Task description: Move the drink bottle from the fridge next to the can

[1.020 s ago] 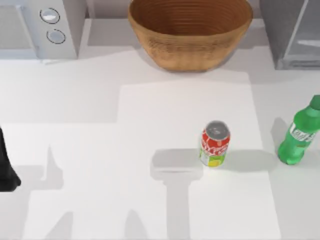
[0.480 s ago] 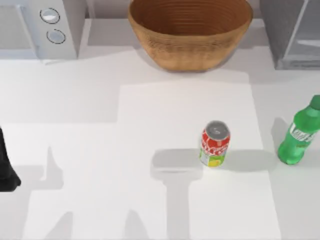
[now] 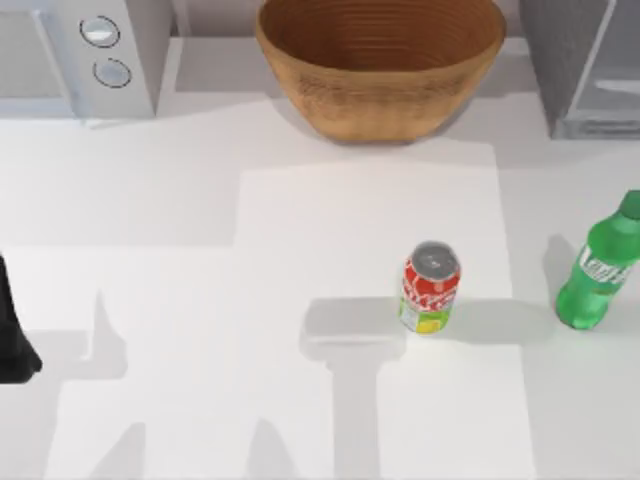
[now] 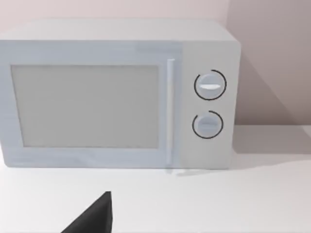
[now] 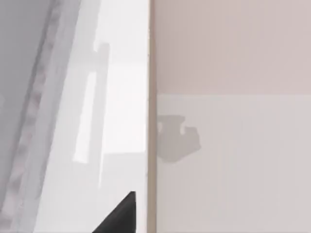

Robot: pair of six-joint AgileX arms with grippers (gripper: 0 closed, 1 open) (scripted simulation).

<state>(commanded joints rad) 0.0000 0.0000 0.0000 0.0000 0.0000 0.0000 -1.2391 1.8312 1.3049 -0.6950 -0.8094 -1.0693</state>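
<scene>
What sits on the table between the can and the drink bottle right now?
Nothing: in the top view, bare white table, partly shadowed, separates the can from the drink bottle.

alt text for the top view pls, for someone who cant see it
A green drink bottle stands upright on the white table near its right edge, with a gap between it and a red can to its left. Behind are a wicker bowl, a white microwave at left, a grey fridge at right.

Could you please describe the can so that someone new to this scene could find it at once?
Start at the big woven bowl at the table's back. Nearer the camera, slightly right, stands the can: short, red, silver-topped, unlike the taller green drink bottle to its right.
</scene>
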